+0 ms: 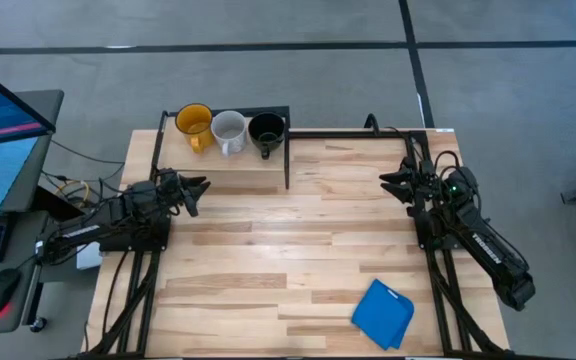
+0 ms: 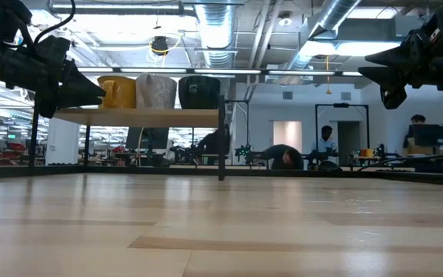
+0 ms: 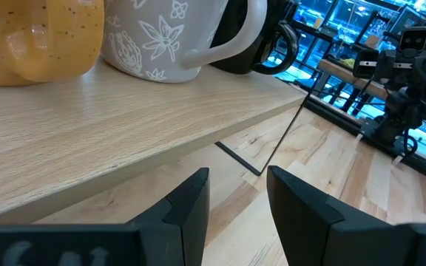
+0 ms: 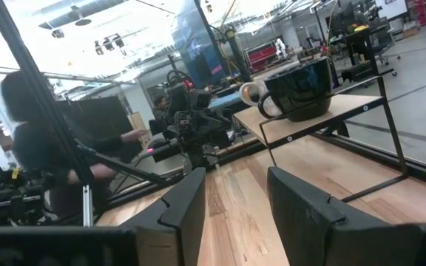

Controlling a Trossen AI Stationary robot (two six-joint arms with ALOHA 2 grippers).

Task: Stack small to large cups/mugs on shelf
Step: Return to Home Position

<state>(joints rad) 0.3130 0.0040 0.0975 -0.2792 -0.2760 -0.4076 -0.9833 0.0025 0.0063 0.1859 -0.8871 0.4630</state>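
My left gripper (image 1: 198,188) hovers just short of the shelf (image 1: 230,168), jaws parted a moderate way and holding nothing, with the shelf's near edge right ahead of them. Beyond that edge the three mugs stand in a row, side by side and not nested: the yellow mug (image 1: 194,123), the grey mug (image 1: 229,130) and the black mug (image 1: 266,129). The black mug stands nearest my right gripper (image 1: 388,181), which hangs well apart from the shelf, jaws likewise parted and empty, facing the mugs across the tabletop (image 1: 298,250). I judge the placing done; both my arms are already drawn back and at rest.
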